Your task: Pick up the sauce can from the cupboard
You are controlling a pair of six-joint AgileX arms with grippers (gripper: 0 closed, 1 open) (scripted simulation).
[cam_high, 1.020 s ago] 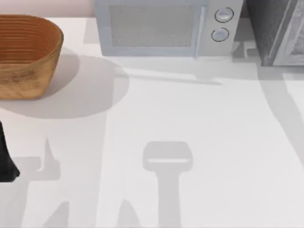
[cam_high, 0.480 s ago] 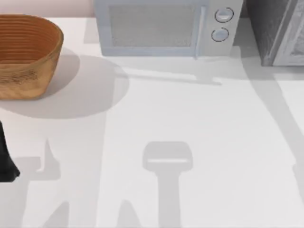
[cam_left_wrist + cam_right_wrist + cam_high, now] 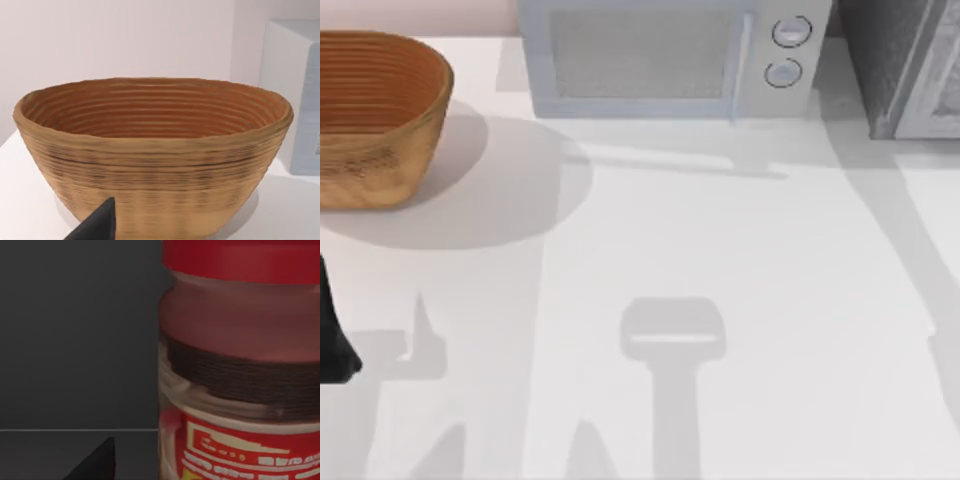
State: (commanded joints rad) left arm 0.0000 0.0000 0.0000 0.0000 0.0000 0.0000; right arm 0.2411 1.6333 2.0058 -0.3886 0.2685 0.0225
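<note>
Inside the dark cupboard [image 3: 905, 60] the sauce can [image 3: 240, 370] stands upright, close before the right pincer [image 3: 95, 462], open or closed I cannot tell; its arm's shadow below the cupboard has slid across the table [image 3: 720, 250], so the reach looks nearly complete, while the left arm [image 3: 332, 335] idles far from the cupboard.

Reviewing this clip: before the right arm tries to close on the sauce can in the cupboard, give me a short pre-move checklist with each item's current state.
1. Sauce can close in front of the right wrist camera, inside the dark cupboard: ok.
2. Can upright, red lid on top: ok.
3. Can lined up between the right pincer's fingers: cannot tell; a single dark fingertip shows beside it.
4. Right pincer open wide enough: cannot tell.
5. Left arm parked at the table's left edge, facing the basket, away from the cupboard: ok.
6. Microwave standing clear of the cupboard: ok.
</note>
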